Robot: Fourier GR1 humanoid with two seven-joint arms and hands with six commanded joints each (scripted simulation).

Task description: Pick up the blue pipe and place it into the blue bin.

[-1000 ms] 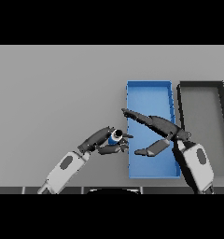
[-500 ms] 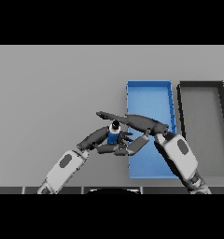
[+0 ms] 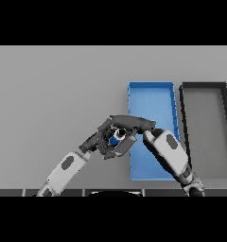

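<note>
The blue pipe (image 3: 118,134), short with a pale open end, is held just left of the blue bin (image 3: 151,97), off the table. My left hand (image 3: 100,139) comes in from the lower left, its fingers curled round the pipe. My right hand (image 3: 134,123) reaches in from the lower right across the bin's left side, about its middle. Its bent fingers curl round the far and left side of the pipe and its thumb is below. Most of the pipe's body is hidden between the two hands.
A dark grey bin (image 3: 205,90) stands right beside the blue bin on its right. The grey table (image 3: 54,85) stretches away to the left and behind. My right forearm (image 3: 170,153) covers the near part of the blue bin.
My right hand has swung left from above the blue bin until it curls round the pipe. The left hand has stayed on the pipe and held it in about the same place.
</note>
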